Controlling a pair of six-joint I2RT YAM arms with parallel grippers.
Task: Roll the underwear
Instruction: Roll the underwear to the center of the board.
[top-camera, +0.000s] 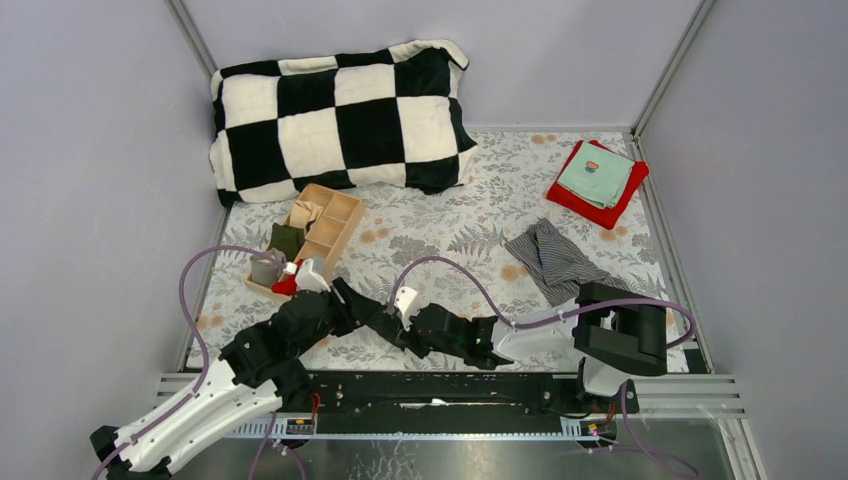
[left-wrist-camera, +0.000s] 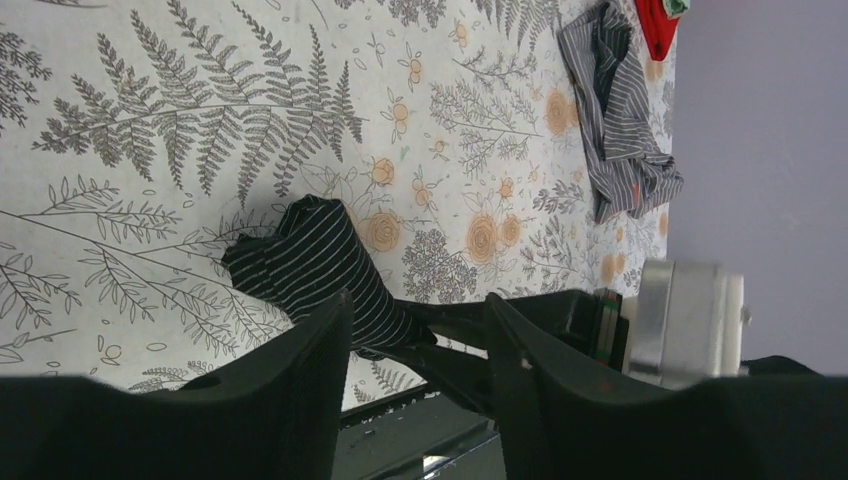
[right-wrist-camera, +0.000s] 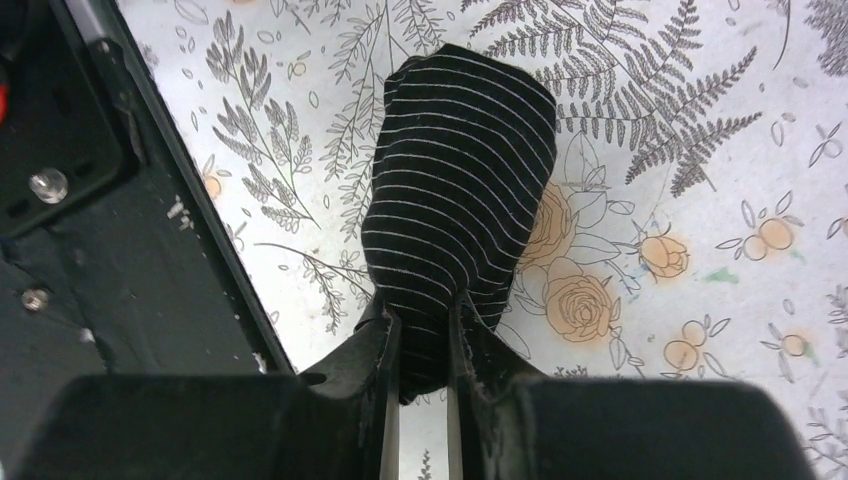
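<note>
— Right gripper (right-wrist-camera: 420, 330) is nearly closed, pinching one end of the black pinstriped boxers (right-wrist-camera: 460, 180), which sit as a folded strip at the near edge of the table (top-camera: 450, 230). Left gripper (left-wrist-camera: 418, 305) is just beside the strip, jaws apart, nothing in it.

— so that pair's done?

— Only folded so far, still needs rolling up. I'd call the job less than halfway: the grey striped boxers (top-camera: 555, 258) lie crumpled on the right side of the table, well apart from both grippers, not rolled at all. Both pairs are still left to roll.
</note>
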